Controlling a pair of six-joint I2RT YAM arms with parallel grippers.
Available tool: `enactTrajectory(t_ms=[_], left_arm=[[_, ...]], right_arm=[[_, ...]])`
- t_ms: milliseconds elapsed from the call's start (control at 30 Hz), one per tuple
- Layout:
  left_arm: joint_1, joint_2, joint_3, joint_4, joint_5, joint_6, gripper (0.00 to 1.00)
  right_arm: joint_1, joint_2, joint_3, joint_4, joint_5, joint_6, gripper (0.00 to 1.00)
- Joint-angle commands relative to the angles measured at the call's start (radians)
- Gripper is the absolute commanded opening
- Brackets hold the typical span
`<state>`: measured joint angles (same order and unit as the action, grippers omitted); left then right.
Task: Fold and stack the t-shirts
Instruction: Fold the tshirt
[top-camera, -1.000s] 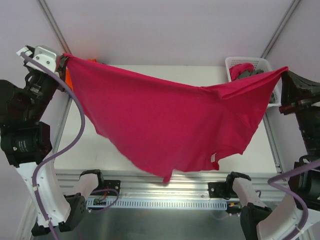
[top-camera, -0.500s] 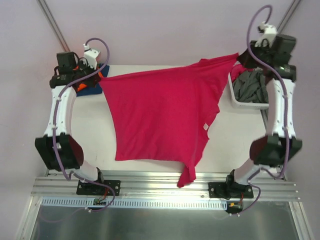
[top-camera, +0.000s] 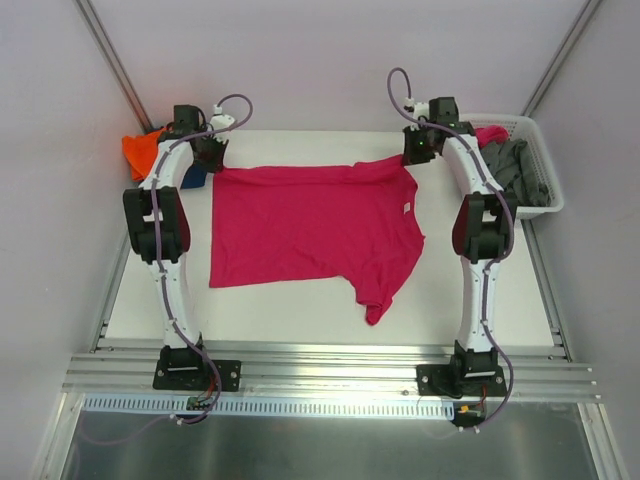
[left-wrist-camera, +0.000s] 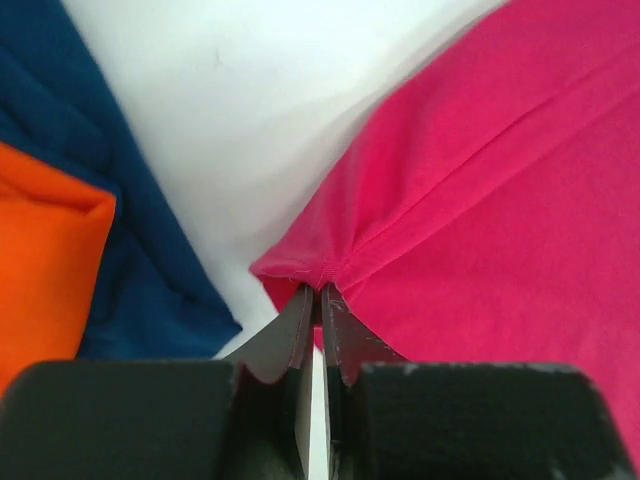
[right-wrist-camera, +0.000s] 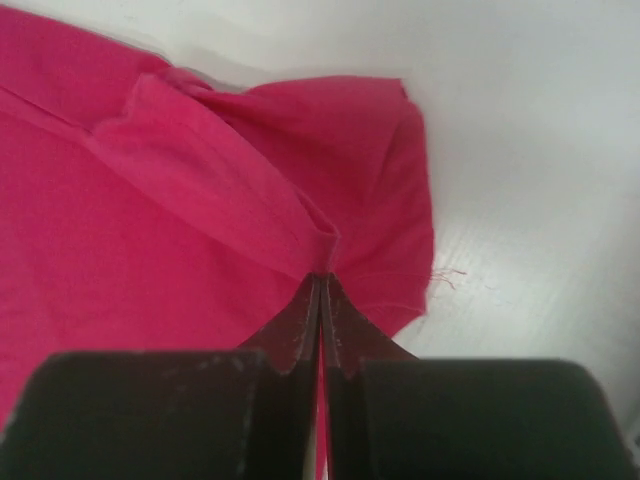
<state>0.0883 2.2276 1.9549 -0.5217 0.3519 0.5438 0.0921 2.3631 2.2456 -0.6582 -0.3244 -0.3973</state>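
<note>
Item 1: magenta t-shirt (top-camera: 310, 225), large, spread mostly flat on the white surface (top-camera: 300, 320), centred between the two arms. Its far edge runs between the two end effectors, one narrow part trails toward the near edge, and a small white label shows near the right side. Item 2: left end effector (left-wrist-camera: 318, 292), jaws pressed together on the far left corner of the magenta t-shirt, with a hemmed edge bunched at the fingertips. Item 3: right end effector (right-wrist-camera: 320, 278), jaws likewise pinched tight on a gathered fold at the far right corner of the same shirt; the cloth puckers around the tips, and a loose thread lies on the surface beside it. Item 4: orange t-shirt (top-camera: 138, 152), crumpled at the far left corner of the surface, beyond the left arm. Item 5: dark blue t-shirt (left-wrist-camera: 140, 240), lying against the orange one, close to the magenta corner but apart from it, with bare surface between. Item 6: white lattice basket (top-camera: 500, 118), at the far right corner of the surface, to the right of the right arm. Contents: a heap of grey cloth (top-camera: 522, 172) filling most of it, and a smaller piece of pink cloth (top-camera: 490, 133) at its far left side. How many garments make up the heap cannot be told.
</note>
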Motion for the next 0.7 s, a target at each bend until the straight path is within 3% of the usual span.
enactTrajectory(t_ms=[0,100,233,467,667], left_arm=[[-0.025,0.021,0.117,0.005,-0.063,0.009,0.02],[-0.027,0.040,0.125,0.003,-0.079,-0.024,0.10],[-0.025,0.021,0.079,0.006,-0.045,-0.073,0.00],[-0.025,-0.089,-0.069,0.003,0.016,-0.119,0.00],[-0.025,-0.167,-0.178,0.003,0.048,-0.139,0.00]], right_arm=[[-0.002,-0.015,0.049,0.029,0.085,-0.003,0.01],[0.000,-0.002,0.036,0.028,0.094,0.002,0.01],[0.003,-0.010,0.028,0.023,0.088,0.002,0.01],[0.003,-0.149,-0.144,-0.007,0.035,0.017,0.01],[-0.005,-0.192,-0.156,-0.038,0.018,0.026,0.01]])
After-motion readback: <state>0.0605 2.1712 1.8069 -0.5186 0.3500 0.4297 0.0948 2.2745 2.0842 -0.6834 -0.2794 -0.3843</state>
